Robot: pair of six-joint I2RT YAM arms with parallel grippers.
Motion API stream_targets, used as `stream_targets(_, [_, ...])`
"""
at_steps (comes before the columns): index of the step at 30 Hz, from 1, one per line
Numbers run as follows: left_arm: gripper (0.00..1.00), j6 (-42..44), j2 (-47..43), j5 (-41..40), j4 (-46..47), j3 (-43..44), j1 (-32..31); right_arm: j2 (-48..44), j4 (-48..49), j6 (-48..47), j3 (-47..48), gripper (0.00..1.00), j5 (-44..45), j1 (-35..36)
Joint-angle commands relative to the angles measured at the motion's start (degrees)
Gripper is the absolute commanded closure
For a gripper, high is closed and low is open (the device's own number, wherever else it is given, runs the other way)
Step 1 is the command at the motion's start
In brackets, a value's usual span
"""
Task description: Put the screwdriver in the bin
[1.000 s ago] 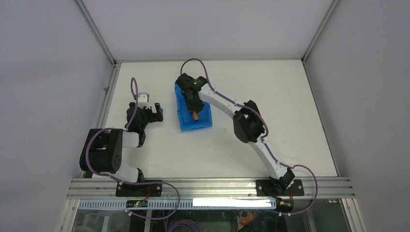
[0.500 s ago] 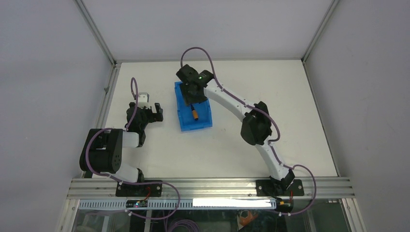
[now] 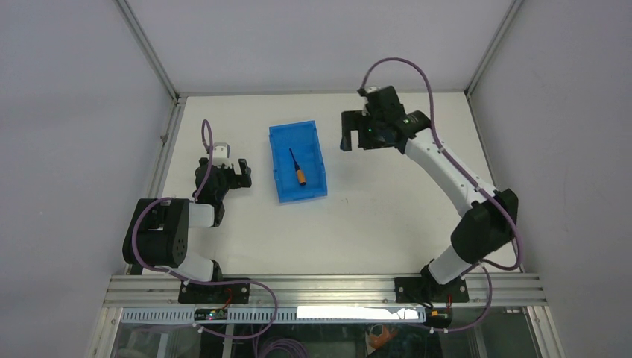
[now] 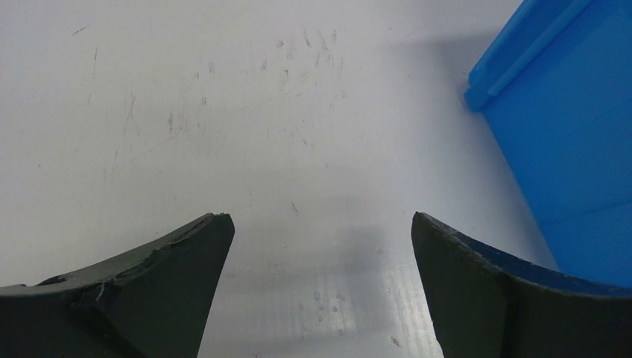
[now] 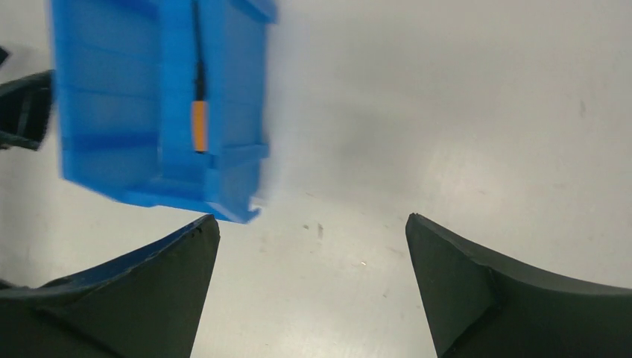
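Two arms: both are bolted at the near edge of the table (image 3: 373,224), the left folded low and the right stretched far out.
Left gripper (image 3: 240,175): its fingers are spread wide with nothing between them, and it sits low over bare, scuffed tabletop, in the same spot as a second ago.
Left wrist view: between the fingertips of the left gripper (image 4: 320,224) there is only table; a blue corner of the bin (image 4: 574,127) stands ahead and to its right, apart from the right finger.
Bin (image 3: 302,194): it stands just right of the left gripper, unmoved, and is now fully uncovered.
Screwdriver (image 3: 296,165): it lies inside the bin on the floor, with the orange handle at the near end and the thin black shaft pointing away. No gripper touches it.
Right gripper (image 3: 358,142): its fingers are spread wide and empty. The bin lies to its left, well clear of the fingers.
Change: a second ago this gripper was down in the bin with the orange handle at its tip. Half a second ago it was lifting off the bin's far end. Now it has swung away to the right.
Right wrist view: between the fingertips of the right gripper (image 5: 311,224) there is bare table. The bin (image 5: 112,97) appears blurred beyond the left finger, and the screwdriver (image 5: 199,125) shows inside it.
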Motion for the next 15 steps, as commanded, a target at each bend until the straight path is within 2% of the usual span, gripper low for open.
stream_targets(1, [0.01, -0.45, -0.39, 1.55, 2.82, 1.28, 0.58, -11.77, 14.44, 0.06, -19.25, 0.01, -5.99, -7.57])
stream_targets(8, [0.01, -0.45, -0.39, 1.55, 2.82, 1.28, 0.58, -26.6, 29.01, 3.24, -42.94, 0.01, -1.27, -14.75])
stream_targets(11, [0.01, -0.45, -0.39, 1.57, 2.83, 1.28, 0.58, -30.87, 33.4, 5.28, -50.51, 0.01, 1.9, -16.95])
stream_targets(15, [0.01, -0.45, -0.39, 1.5, 2.82, 1.28, 0.58, -33.39, 35.94, 4.31, -55.35, 0.01, 6.45, -17.22])
